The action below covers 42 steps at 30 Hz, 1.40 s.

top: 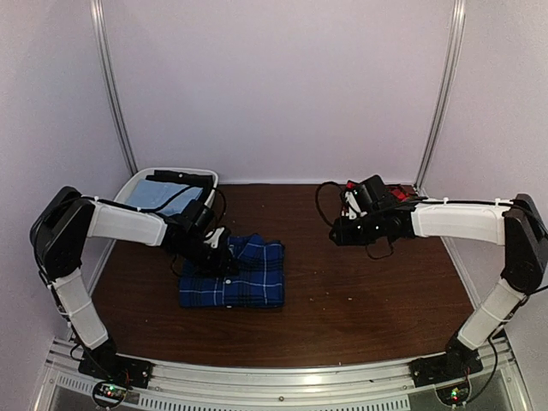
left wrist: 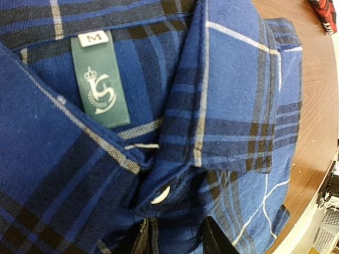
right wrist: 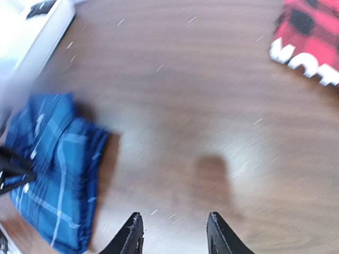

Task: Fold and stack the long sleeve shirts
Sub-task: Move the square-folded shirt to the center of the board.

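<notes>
We judge it half done: the blue plaid shirt (top: 244,276) lies folded left of the bench's (top: 360,282) middle, our left hand (top: 219,250) part-open at its collar, grip unclear, while the red check shirt (right wrist: 310,32) lies unstacked at the far right corner, our right hand (right wrist: 175,218) open and empty.

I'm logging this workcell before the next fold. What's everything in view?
blue plaid shirt: one, dark blue with black and white lines, folded, left-centre of table
red-and-black shirt: one, back right, partly hidden
white bin: one, back left
light blue cloth: one, in bin
black garment: one, in bin
table: one, brown wood
left pincer: at blue shirt's collar, grip unclear
right pincer: open, over bare table
</notes>
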Each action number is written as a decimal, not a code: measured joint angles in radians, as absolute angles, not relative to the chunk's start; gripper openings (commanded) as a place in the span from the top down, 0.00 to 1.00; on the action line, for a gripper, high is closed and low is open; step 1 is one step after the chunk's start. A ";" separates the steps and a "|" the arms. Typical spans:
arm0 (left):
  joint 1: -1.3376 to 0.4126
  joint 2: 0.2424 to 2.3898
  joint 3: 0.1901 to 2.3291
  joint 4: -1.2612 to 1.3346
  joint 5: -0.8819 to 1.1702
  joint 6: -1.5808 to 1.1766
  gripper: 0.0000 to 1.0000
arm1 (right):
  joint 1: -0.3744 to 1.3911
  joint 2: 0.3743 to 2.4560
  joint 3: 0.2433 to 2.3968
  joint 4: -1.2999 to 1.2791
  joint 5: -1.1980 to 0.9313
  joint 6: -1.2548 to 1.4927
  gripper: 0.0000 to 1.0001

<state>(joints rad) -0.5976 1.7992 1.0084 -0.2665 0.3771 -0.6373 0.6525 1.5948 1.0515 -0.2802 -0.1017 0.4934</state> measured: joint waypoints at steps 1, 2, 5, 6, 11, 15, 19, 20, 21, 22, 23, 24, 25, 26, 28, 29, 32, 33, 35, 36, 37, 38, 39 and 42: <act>-0.589 1.789 0.998 -0.271 0.374 -0.630 0.65 | 0.617 1.599 1.067 -0.288 -0.096 0.478 0.56; -0.583 1.781 0.993 -0.280 0.372 -0.623 0.65 | 0.587 1.608 1.087 -0.292 -0.088 0.467 0.56; -0.579 1.768 0.991 -0.299 0.372 -0.603 0.63 | 0.496 1.668 1.179 -0.295 -0.062 0.420 0.55; -0.580 1.766 0.992 -0.302 0.372 -0.598 0.62 | 0.474 1.676 1.189 -0.292 -0.060 0.416 0.55; -0.593 1.757 1.031 -0.348 0.375 -0.581 0.58 | 0.370 1.800 1.305 -0.296 -0.039 0.373 0.55; -0.603 1.741 1.073 -0.373 0.379 -0.578 0.54 | 0.324 1.915 1.409 -0.305 -0.014 0.352 0.55; -0.606 1.710 1.112 -0.375 0.381 -0.578 0.52 | 0.289 2.044 1.566 -0.327 0.025 0.334 0.54; -0.606 1.699 1.124 -0.375 0.381 -0.578 0.52 | 0.281 2.070 1.601 -0.329 0.032 0.329 0.53; -0.606 1.691 1.131 -0.374 0.381 -0.578 0.51 | 0.272 2.095 1.634 -0.336 0.039 0.323 0.51; -0.606 1.683 1.139 -0.375 0.381 -0.579 0.51 | 0.261 2.119 1.668 -0.344 0.046 0.320 0.51; -0.606 1.676 1.145 -0.374 0.381 -0.579 0.51 | 0.252 2.137 1.694 -0.349 0.051 0.318 0.50; -0.606 1.671 1.150 -0.374 0.381 -0.579 0.51 | 0.235 2.166 1.732 -0.356 0.056 0.316 0.49; -0.606 1.668 1.153 -0.374 0.380 -0.579 0.51 | 0.223 2.185 1.754 -0.361 0.058 0.315 0.47; -0.606 1.665 1.156 -0.374 0.380 -0.579 0.51 | 0.208 2.207 1.781 -0.368 0.060 0.313 0.45; -0.606 1.662 1.156 -0.376 0.379 -0.579 0.51 | 0.179 2.247 1.821 -0.378 0.062 0.310 0.40; -0.606 1.662 1.156 -0.376 0.379 -0.580 0.51 | 0.167 2.265 1.838 -0.383 0.062 0.308 0.38; -0.606 1.662 1.156 -0.376 0.378 -0.581 0.51 | 0.138 2.308 1.864 -0.399 0.062 0.295 0.32; -0.606 1.662 1.156 -0.376 0.378 -0.582 0.51 | 0.133 2.319 1.868 -0.403 0.061 0.294 0.30; -0.606 1.662 1.156 -0.376 0.378 -0.582 0.51 | 0.127 2.339 1.875 -0.414 0.060 0.284 0.27; -0.606 1.662 1.156 -0.376 0.378 -0.582 0.51 | 0.127 2.345 1.875 -0.417 0.059 0.283 0.25; -0.606 1.661 1.156 -0.376 0.378 -0.582 0.51 | 0.128 2.351 1.875 -0.420 0.056 0.277 0.24; -0.606 1.661 1.156 -0.376 0.377 -0.582 0.51 | 0.128 2.355 1.875 -0.421 0.051 0.272 0.24; -0.606 1.661 1.156 -0.376 0.377 -0.582 0.51 | 0.129 2.357 1.875 -0.423 0.047 0.267 0.24; -0.606 1.661 1.156 -0.376 0.378 -0.582 0.51 | 0.129 2.357 1.872 -0.423 0.030 0.257 0.24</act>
